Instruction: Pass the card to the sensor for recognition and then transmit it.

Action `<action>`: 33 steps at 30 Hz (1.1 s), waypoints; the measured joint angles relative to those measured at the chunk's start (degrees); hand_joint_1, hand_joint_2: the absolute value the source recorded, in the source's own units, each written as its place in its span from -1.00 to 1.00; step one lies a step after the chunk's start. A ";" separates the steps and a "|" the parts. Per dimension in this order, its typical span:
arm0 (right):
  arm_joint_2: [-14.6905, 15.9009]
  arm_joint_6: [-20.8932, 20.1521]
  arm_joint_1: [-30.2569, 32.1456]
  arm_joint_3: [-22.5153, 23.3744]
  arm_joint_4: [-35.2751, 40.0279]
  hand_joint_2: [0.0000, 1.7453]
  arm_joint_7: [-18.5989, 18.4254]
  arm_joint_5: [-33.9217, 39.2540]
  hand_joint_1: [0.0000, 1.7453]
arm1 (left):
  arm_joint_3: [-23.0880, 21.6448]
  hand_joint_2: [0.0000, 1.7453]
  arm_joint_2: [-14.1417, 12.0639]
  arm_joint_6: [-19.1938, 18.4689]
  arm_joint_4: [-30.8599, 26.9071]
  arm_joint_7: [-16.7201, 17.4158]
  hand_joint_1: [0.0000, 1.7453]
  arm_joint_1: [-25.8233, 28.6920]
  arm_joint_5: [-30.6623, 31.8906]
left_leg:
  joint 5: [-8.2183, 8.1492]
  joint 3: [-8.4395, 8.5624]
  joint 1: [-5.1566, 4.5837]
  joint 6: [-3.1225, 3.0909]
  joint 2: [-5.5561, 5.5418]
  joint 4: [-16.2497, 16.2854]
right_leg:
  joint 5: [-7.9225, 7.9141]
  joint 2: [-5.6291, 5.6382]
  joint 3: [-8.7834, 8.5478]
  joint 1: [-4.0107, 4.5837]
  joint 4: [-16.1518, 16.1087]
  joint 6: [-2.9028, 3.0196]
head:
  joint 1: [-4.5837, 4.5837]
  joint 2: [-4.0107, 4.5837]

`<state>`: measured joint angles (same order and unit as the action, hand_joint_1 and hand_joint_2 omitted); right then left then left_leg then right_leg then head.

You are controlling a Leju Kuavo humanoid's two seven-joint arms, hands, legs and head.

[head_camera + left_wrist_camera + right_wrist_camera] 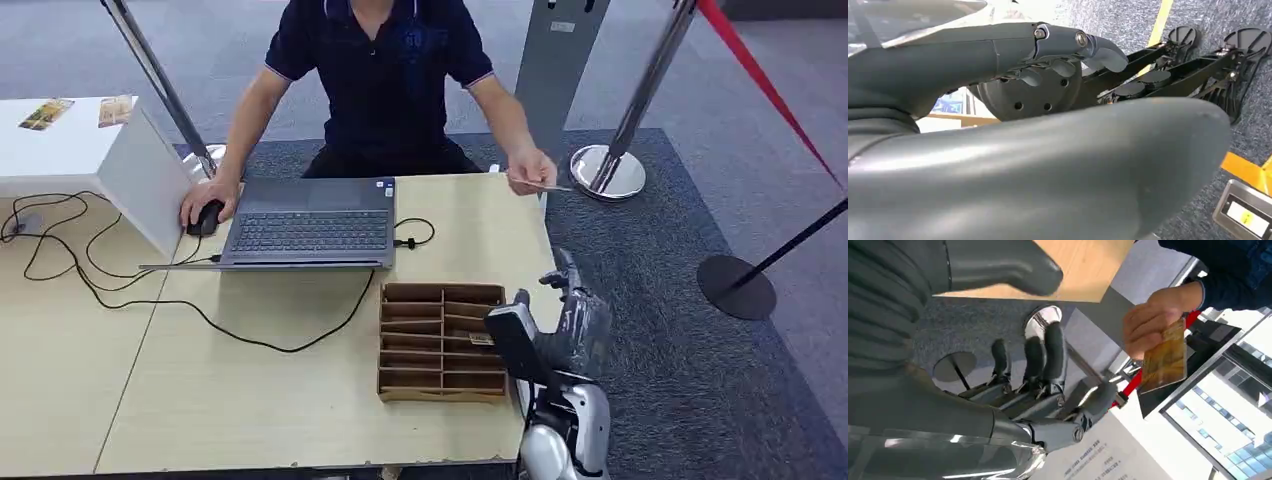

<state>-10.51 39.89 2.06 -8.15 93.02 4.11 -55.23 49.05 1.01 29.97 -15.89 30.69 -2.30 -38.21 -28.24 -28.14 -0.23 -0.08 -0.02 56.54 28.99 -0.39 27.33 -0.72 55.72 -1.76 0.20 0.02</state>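
Note:
A person seated behind the table pinches a yellowish card in one hand above the table's far right corner; the right wrist view shows this card hanging from the person's fingers. My right hand is raised at the table's right edge, nearer to me than the card and apart from it. Its fingers are spread and it holds nothing. My left hand hangs over carpet with straight fingers and nothing in it.
A cardboard slot organizer stands just left of my right hand. An open laptop, a mouse under the person's other hand and black cables lie farther left. Barrier posts and a red belt stand on the right.

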 joint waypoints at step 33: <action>-1.47 0.00 -0.34 1.12 0.00 1.00 0.63 -0.07 -1.00 | -1.29 -1.00 -0.15 0.00 0.20 -0.22 -1.00 -0.04 0.02 | 0.00 0.00 0.00 0.00 0.00 0.00 | 0.00 0.00 0.00 0.00 0.00 0.00 | 0.00 0.00</action>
<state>-11.98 39.89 1.71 -7.04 93.02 4.74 -55.30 47.76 0.85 29.97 -15.69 30.47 -2.34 -38.18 -28.24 -28.14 -0.23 -0.08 -0.02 56.54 28.99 -0.39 27.33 -0.72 55.72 -1.76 0.20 0.02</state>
